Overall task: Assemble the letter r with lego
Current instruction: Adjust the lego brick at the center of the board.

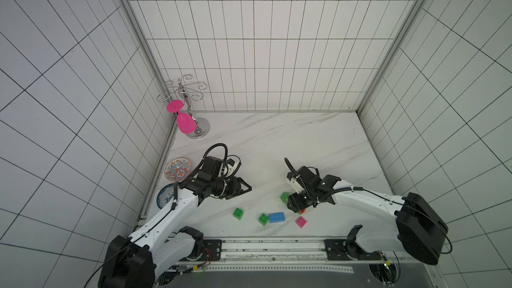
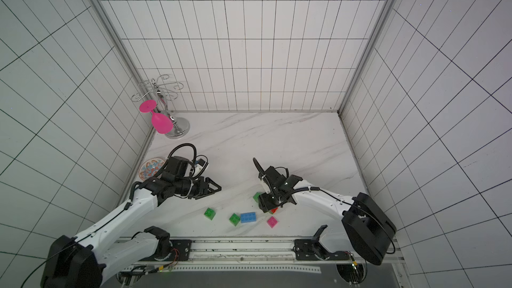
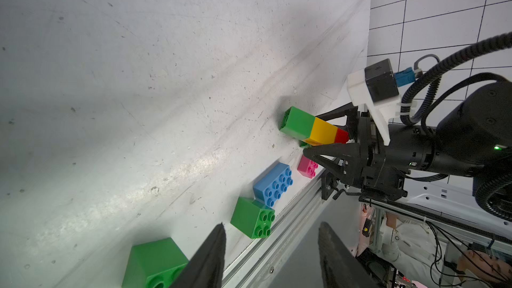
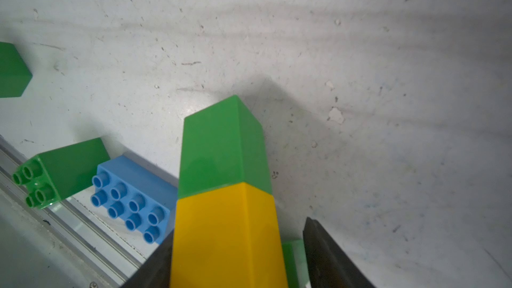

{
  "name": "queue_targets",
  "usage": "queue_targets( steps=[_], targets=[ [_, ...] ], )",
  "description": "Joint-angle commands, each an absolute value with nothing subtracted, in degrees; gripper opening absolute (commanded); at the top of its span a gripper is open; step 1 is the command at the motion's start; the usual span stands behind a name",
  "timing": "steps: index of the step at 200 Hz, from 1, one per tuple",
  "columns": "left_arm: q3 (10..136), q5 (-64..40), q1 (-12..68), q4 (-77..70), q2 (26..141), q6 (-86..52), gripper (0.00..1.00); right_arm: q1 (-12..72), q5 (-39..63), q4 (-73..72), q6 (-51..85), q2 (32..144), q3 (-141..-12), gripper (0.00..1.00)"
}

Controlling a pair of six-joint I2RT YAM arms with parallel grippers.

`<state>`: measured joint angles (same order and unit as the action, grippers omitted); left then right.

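Between right end effector (image 4: 237,228) jaws — green-yellow-red stack (image 4: 224,148).

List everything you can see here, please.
table: one, white marble
stack: one, green, yellow and red bricks joined, between the fingers of the right gripper
green bricks: two loose, near the table's front edge; another peeks from behind the stack
blue brick: one, blue, beside a green brick
pink brick: one, pink, near the front edge too
rack: one, silver, far left corner
glass: one, pink, hanging upside down on the rack
plates: two, patterned, left edge
left gripper: one, black, open, empty
right gripper: one, black, around the stack; grip unclear
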<state>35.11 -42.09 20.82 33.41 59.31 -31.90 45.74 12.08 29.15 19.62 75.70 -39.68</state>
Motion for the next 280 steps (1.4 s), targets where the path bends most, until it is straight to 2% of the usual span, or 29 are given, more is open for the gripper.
queue_targets(
  steps=[1,45,103,173,225,257,280],
  targets=[
    [36.1,-42.6,20.7,31.7,59.7,-31.9,0.55,45.4,9.9,29.9,17.9,73.4,-39.5,0.66],
    [35.8,-42.7,20.7,30.9,60.4,-32.3,0.54,45.5,9.9,26.1,17.9,70.0,-37.5,0.65],
    [35.4,-43.5,20.7,30.5,61.0,-31.9,0.54,48.2,6.6,21.3,25.8,68.3,-35.3,0.6],
    [35.9,-43.9,20.7,33.6,61.7,-28.6,0.54,51.3,2.4,17.1,29.2,70.7,-32.6,0.62],
    [35.0,-44.0,20.7,32.7,62.1,-28.7,0.54,51.2,2.8,16.4,28.6,72.3,-32.5,0.58],
    [35.5,-44.2,20.7,32.6,63.3,-28.3,0.54,51.0,3.5,16.2,28.5,73.3,-32.8,0.5],
    [35.7,-44.3,20.7,32.6,63.8,-28.0,0.54,50.4,4.6,15.8,28.3,73.4,-32.7,0.32]
  ],
)
